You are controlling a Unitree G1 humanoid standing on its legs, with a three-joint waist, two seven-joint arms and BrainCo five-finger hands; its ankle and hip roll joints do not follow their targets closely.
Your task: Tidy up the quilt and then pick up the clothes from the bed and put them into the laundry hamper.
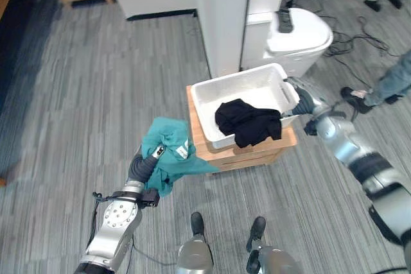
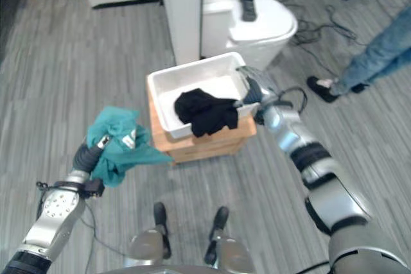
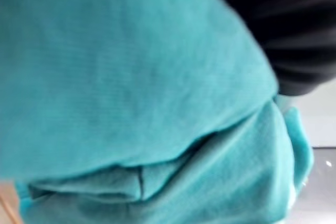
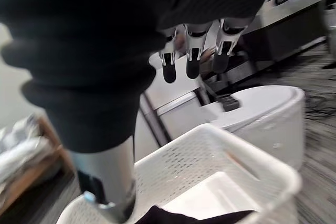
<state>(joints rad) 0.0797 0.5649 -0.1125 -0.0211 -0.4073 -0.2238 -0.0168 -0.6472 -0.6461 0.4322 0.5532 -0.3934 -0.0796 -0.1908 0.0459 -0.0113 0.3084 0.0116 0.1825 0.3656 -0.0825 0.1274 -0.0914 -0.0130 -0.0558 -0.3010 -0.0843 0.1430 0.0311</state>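
Left hand (image 1: 153,156) is bunched in a teal garment (image 1: 168,152), fingers closed on the cloth; the garment hangs beside the wooden stand (image 1: 257,152). On that stand sits the white hamper (image 1: 225,91), a black garment (image 1: 247,122) draped over its near rim. Right hand (image 4: 191,56), fingers relaxed and holding nothing, hovers at the hamper's right end. Behind it stand a white cabinet (image 1: 221,17) and a white bin (image 1: 302,36); a person's leg (image 1: 392,81) is off to the right.

Head eyes look down, sharing hamper (image 1: 247,88), wrist views close-up
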